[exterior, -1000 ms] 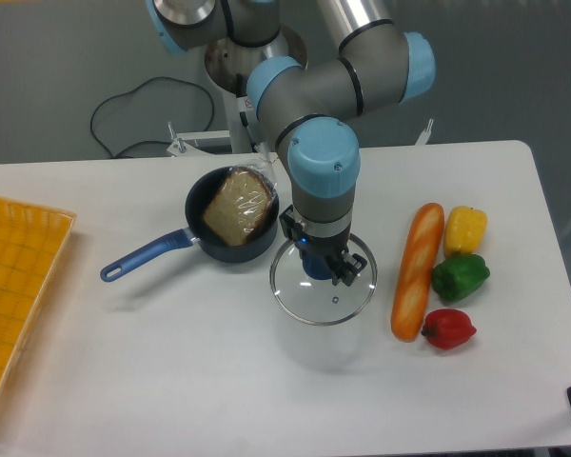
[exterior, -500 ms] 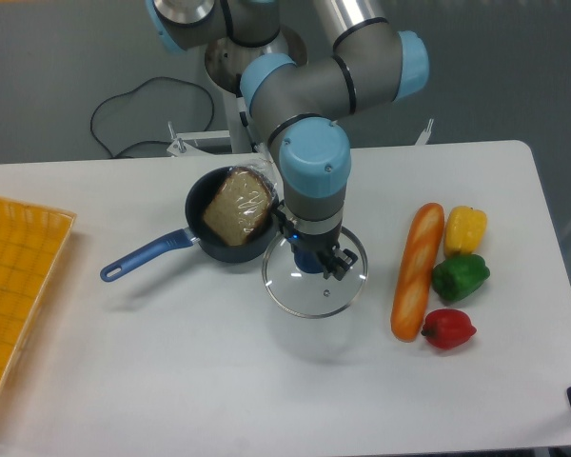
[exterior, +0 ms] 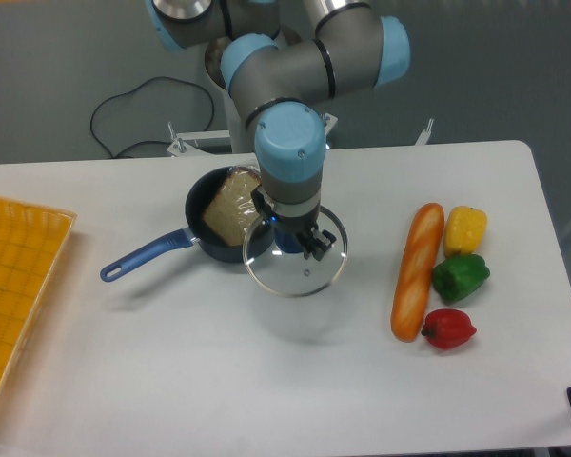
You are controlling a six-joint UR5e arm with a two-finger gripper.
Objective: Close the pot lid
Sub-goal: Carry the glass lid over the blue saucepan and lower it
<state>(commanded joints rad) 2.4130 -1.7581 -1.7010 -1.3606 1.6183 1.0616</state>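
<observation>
One lid (exterior: 295, 259) — shifted toward pot (exterior: 230, 221).

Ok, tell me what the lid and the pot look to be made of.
The lid: clear glass by the look, since the white table shows through it, with a thin shiny rim that is probably metal. Its blue knob shows between the fingers. The pot: dark navy with a smooth, slightly glossy finish, likely coated metal; its long blue handle could be plastic.
</observation>
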